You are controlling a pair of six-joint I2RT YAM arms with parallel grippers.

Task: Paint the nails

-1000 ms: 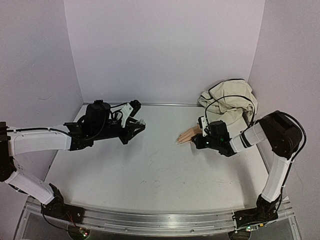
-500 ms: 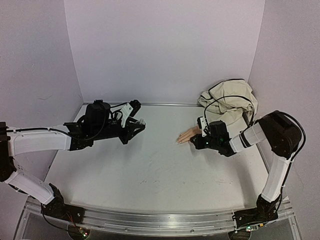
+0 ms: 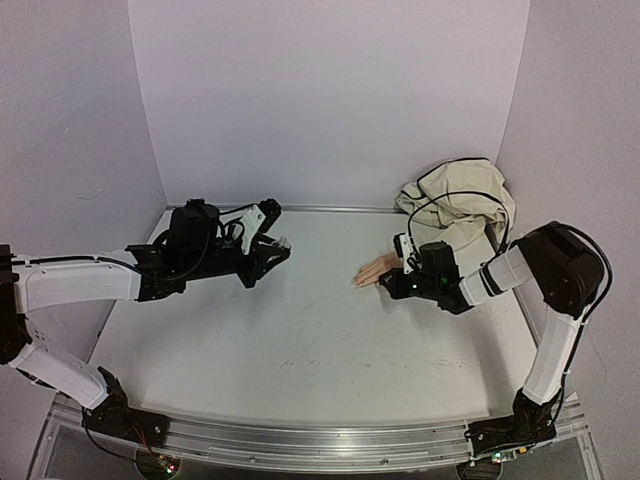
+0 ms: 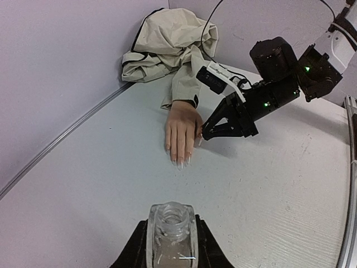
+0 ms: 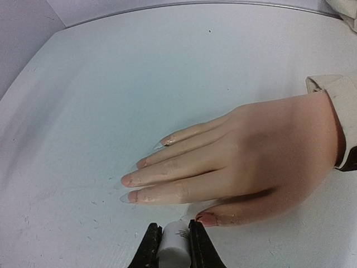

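Top view: mannequin hand (image 3: 378, 270) flat on table (image 3: 300, 340), toward far right corner, fingers pointing left. Beige garment (image 3: 455, 205) bunched in that corner. Right gripper (image 3: 392, 285) just beside hand's near side. Left gripper (image 3: 278, 248) toward far left edge, well apart from hand.

Left wrist: left gripper closed around clear bottle (image 4: 170, 231), neck uncapped.

Right wrist: right gripper clamped on white cylinder (image 5: 174, 245), just beside thumb. Nails (image 5: 128, 180) long, pale; thumb nail reddish.
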